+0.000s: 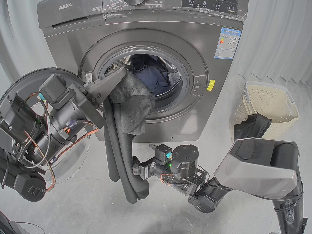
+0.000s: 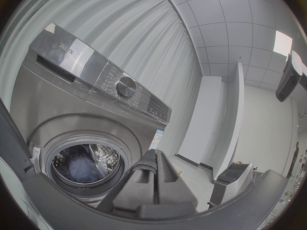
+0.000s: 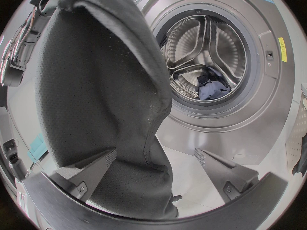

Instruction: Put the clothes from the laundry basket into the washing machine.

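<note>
Overhead, the head view is showing a grey sheet-metal front-loading washing machine [image 1: 182,33] standing on a smooth pale grey floor [image 1: 81,205], with pleated pale curtains [image 1: 276,33] hanging behind it. Its round glass-centred door [image 1: 19,82] is swinging wide at the robot's left. The left gripper [image 1: 122,72] is hovering at the porthole's rim, its fingers pressed together on a dark grey perforated-mesh garment [image 1: 130,104], which is drooping in long folds down the machine's front. The right gripper [image 1: 135,170] is sitting low, just beside the garment's hanging end. Crumpled blue clothes [image 1: 152,77] are lying in the drum. At the right, a cream perforated plastic laundry basket [image 1: 269,104] is standing on the floor, a dark cloth [image 1: 252,125] draping over its rim.

From the left wrist, the left gripper [image 2: 155,163] is pinching a ribbed strip of the garment [image 2: 147,162] between its closed fingers, in front of the washing machine [image 2: 80,112]. The blue clothes [image 2: 81,170] are resting inside, and a white tiled ceiling [image 2: 240,23] is spreading above the curtains [image 2: 128,32].

From the right wrist, the right gripper [image 3: 156,173] is holding its fingers [image 3: 224,170] spread wide, the garment [image 3: 96,96] hanging partly between them; whether it is touching them I cannot tell. The ribbed shiny steel drum [image 3: 204,55] is cradling the blue clothes [image 3: 212,90].
</note>
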Motion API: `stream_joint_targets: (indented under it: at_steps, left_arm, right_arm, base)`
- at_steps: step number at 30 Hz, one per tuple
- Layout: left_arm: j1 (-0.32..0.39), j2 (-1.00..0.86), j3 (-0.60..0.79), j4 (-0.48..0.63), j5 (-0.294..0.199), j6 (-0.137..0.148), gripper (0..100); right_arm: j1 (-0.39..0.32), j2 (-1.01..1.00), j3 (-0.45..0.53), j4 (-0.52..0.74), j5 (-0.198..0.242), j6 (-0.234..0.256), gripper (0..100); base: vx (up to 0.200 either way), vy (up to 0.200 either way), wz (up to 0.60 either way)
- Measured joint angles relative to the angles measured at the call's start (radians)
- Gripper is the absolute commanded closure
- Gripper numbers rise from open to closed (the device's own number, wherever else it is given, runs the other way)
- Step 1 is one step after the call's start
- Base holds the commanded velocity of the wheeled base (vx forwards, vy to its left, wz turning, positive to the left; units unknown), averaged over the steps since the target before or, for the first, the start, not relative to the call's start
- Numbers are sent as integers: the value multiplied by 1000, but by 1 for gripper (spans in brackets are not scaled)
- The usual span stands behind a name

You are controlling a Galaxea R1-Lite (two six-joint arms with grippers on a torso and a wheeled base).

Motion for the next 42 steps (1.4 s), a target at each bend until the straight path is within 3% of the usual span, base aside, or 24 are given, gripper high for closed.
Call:
stream_joint_targets:
  at_steps: [8, 14, 24, 39, 42]
  left_arm:
    - [2, 3, -4, 2, 5, 1, 100]
    - [16, 14, -29, 2, 36, 2, 100]
    - [37, 18, -59, 2, 44, 1, 100]
    - [38, 10, -62, 0, 42, 1, 100]
    - [38, 9, -63, 0, 41, 1, 100]
  right_arm:
    - [26, -4, 10, -12, 0, 4, 0]
    - [43, -7, 30, -17, 0, 6, 0]
    - [33, -12, 56, -14, -3, 7, 0]
    - [-118, -105, 147, 0, 0, -1, 0]
    - [-166, -129, 170, 0, 25, -4, 0]
  base:
    - [0, 0, 0]
    - [0, 0, 0]
    - [0, 0, 0]
    - [0, 0, 0]
    - [0, 0, 0]
